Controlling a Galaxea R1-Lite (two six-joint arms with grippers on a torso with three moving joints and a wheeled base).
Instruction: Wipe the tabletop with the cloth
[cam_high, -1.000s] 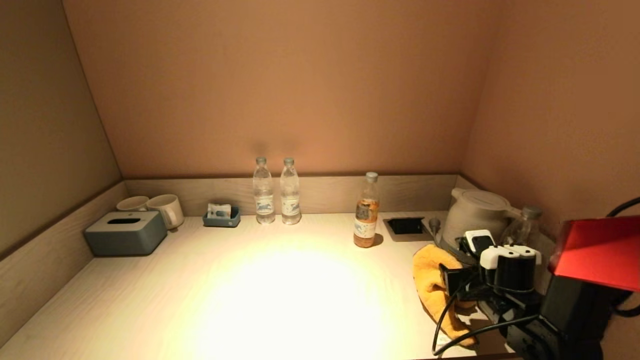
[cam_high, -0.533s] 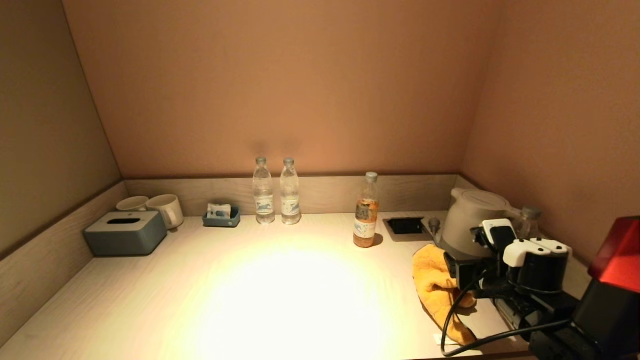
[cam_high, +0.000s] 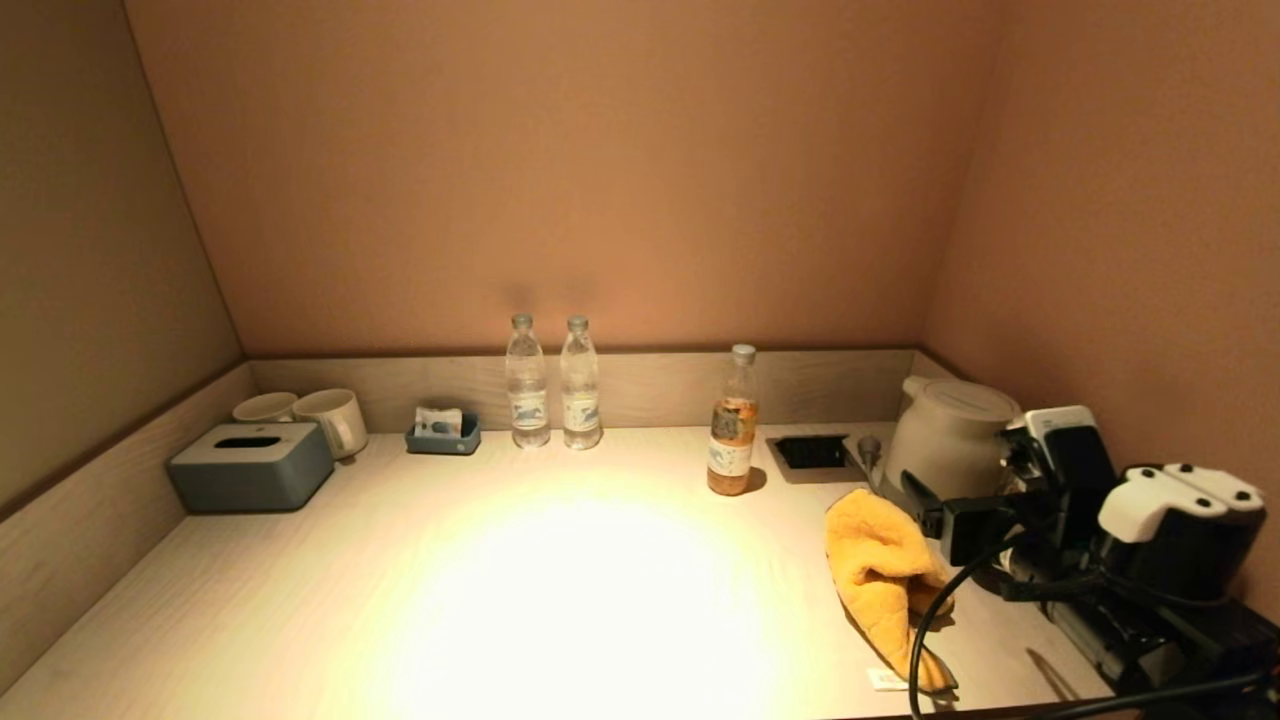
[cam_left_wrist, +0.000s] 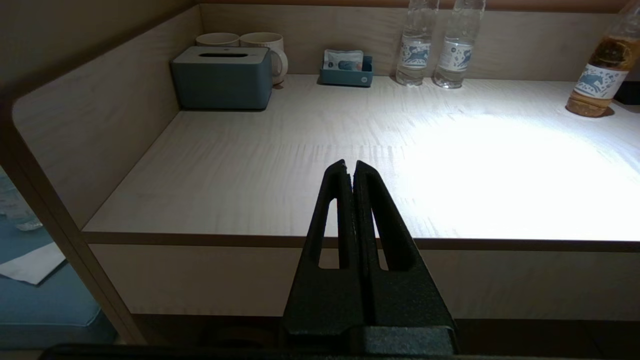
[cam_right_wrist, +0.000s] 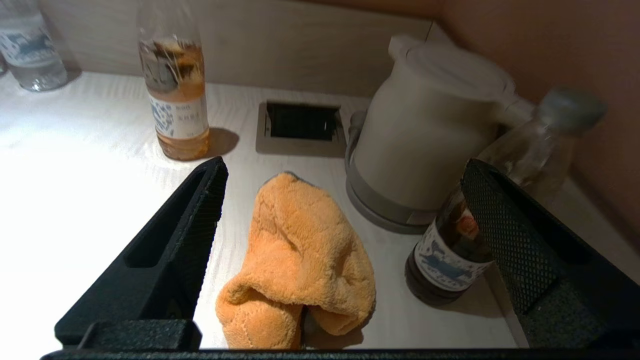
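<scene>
The orange cloth (cam_high: 880, 570) lies crumpled on the pale wooden tabletop (cam_high: 560, 590) at the right, just in front of the kettle. It also shows in the right wrist view (cam_right_wrist: 300, 255). My right gripper (cam_high: 975, 525) hovers to the right of the cloth, next to the kettle. In its wrist view the right gripper (cam_right_wrist: 344, 166) is wide open and empty, with the cloth lying between and below the jaws, untouched. My left gripper (cam_left_wrist: 349, 167) is shut and empty, parked above tabletop height in front of the table's front edge; the head view does not show it.
A white kettle (cam_high: 945, 435) and a dark bottle (cam_right_wrist: 465, 250) stand close by the cloth. A tea bottle (cam_high: 732, 425), a socket recess (cam_high: 810, 452), two water bottles (cam_high: 527, 385), a small tray (cam_high: 443, 435), mugs (cam_high: 335, 420) and a tissue box (cam_high: 250, 465) line the back and left.
My right arm has swung to the right, away from over the cloth, uncovering more of it. The cloth and the left arm have not moved.
</scene>
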